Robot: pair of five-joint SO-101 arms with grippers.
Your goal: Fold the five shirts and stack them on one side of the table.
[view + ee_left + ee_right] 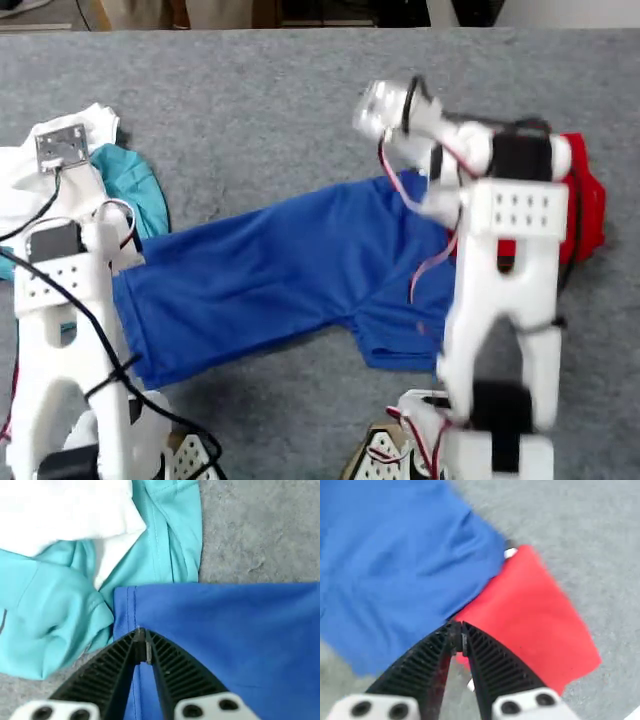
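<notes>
The left tool (142,640) is pinched shut on the blue shirt (225,645) at its hem. The right tool (458,630) is closed above the red shirt (530,610); I cannot tell whether it holds cloth.

table (250,100): grey felt-like cover | beyond far edge: wooden furniture (150,12)

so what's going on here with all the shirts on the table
Two robot arms are working at a blue cloth shirt spread across the grey table. The left gripper is closed at the hem near one corner of it, beside a crumpled teal shirt and a white shirt. The right gripper, also closed, is over the edge where the blue meets a flat red shirt. Whether either pinches fabric is unclear.
</notes>
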